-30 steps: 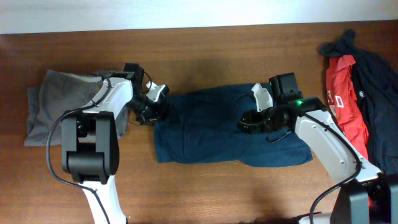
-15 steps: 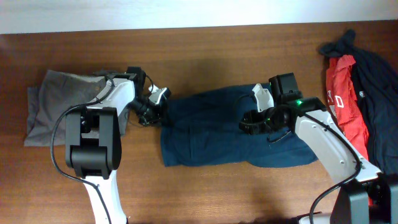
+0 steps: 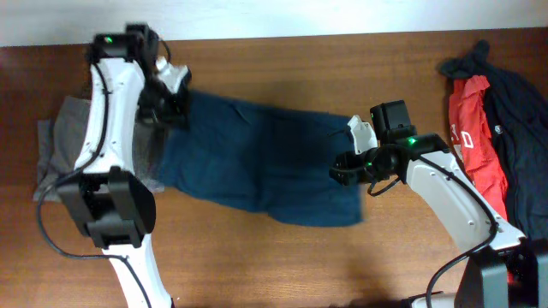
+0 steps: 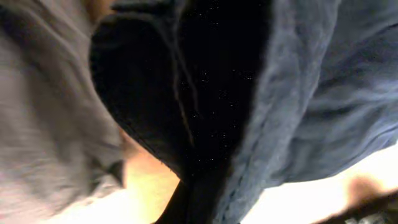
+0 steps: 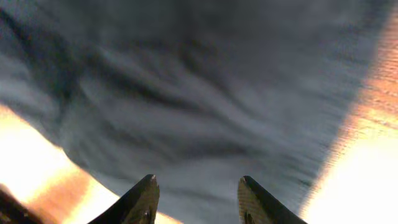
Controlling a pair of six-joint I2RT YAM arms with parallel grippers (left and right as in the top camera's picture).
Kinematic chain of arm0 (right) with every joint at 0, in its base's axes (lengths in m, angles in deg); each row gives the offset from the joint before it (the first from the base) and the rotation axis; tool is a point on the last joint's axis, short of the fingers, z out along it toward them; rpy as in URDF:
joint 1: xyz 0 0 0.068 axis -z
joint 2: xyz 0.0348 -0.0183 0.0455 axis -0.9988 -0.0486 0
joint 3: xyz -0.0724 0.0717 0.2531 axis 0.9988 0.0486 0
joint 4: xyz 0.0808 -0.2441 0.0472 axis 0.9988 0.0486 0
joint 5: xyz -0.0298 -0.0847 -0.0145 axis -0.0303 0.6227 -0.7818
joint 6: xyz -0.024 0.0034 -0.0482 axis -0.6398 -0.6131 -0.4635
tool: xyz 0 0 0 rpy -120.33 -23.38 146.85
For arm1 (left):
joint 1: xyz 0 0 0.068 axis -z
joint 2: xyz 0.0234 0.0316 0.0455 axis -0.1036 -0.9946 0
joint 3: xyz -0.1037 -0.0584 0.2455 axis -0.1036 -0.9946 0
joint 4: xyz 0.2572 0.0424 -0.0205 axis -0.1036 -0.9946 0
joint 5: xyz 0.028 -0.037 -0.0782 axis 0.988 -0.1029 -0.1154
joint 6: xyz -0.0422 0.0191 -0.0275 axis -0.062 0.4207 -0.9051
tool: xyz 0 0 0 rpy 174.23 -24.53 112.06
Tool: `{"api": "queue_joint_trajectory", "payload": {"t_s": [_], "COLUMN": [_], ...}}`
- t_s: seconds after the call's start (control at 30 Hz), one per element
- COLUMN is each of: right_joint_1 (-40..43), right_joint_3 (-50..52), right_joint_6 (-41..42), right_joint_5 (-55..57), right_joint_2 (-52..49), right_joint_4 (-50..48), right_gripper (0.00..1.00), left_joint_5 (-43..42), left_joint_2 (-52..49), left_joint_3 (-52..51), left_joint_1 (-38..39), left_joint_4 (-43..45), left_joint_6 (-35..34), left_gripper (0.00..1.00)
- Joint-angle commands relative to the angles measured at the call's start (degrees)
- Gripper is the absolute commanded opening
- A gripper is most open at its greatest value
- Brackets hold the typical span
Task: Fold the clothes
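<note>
The white tubular-link left arm (image 3: 110, 111) and the white tubular-link right arm (image 3: 449, 201) have black cylindrical joint housings. Each carries a small green indicator lamp (image 3: 411, 139) near the wrist. A black box-shaped camera module (image 3: 390, 115) sits on the right wrist. A thin black cable (image 3: 438, 274) loops beside the base. The right gripper (image 5: 196, 199) has dark, tapered fingers (image 5: 144, 198).

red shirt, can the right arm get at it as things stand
Probably yes: the red shirt lies partly uncovered at the right edge, near that arm's base. The right claw is open over the navy piece, with only bare table between.
</note>
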Motion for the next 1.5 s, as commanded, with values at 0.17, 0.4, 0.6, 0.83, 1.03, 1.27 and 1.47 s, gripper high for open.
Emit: {"api": "queue_joint_trajectory", "payload": {"t_s": [0.17,0.4,0.6,0.83,1.03,1.27,1.47], "right_joint_1": [-0.52,-0.42,-0.42,-0.42,-0.42,-0.42,-0.37], "right_joint_3": [-0.13,-0.13,-0.13,-0.13,-0.13,-0.13,-0.13], "right_joint_6": [-0.61,-0.61,-0.20,6.78,7.89,7.89,8.55], "right_joint_5": [0.68,0.72,2.45,11.10,17.73,18.60,19.89], "right_joint_2": [-0.31,-0.31,-0.31,-0.31,-1.16,-8.48,-14.16], "right_joint_4": [0.90,1.25,3.23,6.40,3.26,-5.11,-11.74], "right_gripper": [0.46,0.46,0.46,0.47,0.14,0.04,0.04], "left_joint_5": [3.91,4.94,10.29,10.45,11.72,11.69,11.67], "left_joint_2": [2.23,2.23,2.23,2.23,2.36,2.36,2.36], "left_joint_3": [4.37,4.37,4.37,4.37,4.39,4.39,4.39], "left_joint_1": [8.63,19.52,22.93,23.32,22.01,19.91,19.37], "left_joint_4": [0.02,5.16,7.19,8.98,7.96,6.38,6.05], "left_joint_6": [-6.12,-13.55,-18.43,-20.28,-19.23,-18.34,-17.90], "left_gripper": [0.01,0.00,0.00,0.01,0.00,0.00,0.00]}}
